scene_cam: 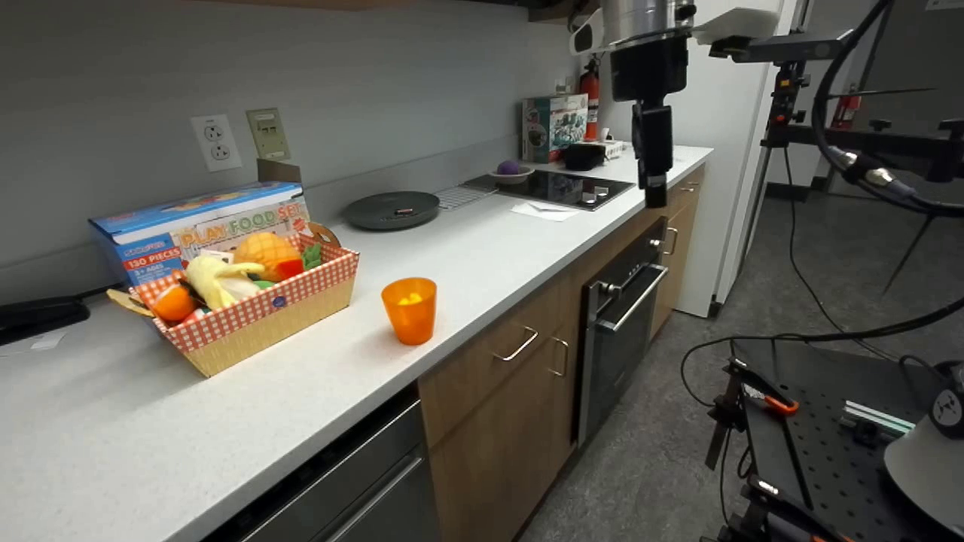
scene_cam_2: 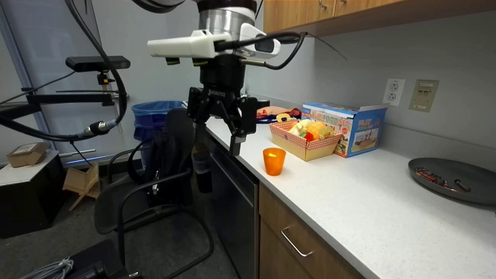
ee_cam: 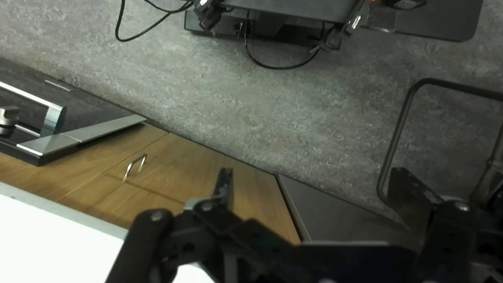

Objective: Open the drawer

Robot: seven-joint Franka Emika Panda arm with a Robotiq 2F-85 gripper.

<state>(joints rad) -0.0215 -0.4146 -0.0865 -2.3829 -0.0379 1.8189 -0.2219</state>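
The drawer (scene_cam: 473, 370) has a light brown wood front and a horizontal silver bar handle (scene_cam: 520, 348). It is closed under the countertop and also shows in an exterior view (scene_cam_2: 277, 215). In the wrist view its front (ee_cam: 135, 202) is at the lower left, and its handle is mostly hidden behind a gripper finger. My gripper (scene_cam: 654, 194) hangs pointing down, higher than the countertop and apart from the drawer. In an exterior view the gripper (scene_cam_2: 217, 140) is in front of the counter edge with its fingers spread. In the wrist view the gripper (ee_cam: 313, 175) is open and empty.
An orange cup (scene_cam: 410, 312) stands near the counter edge by the drawer. A play food basket (scene_cam: 279, 316) is behind it. A dark grey appliance (scene_cam: 361, 489) and an oven (scene_cam: 625, 324) flank the drawer. A chair (scene_cam_2: 155, 186) stands on the floor.
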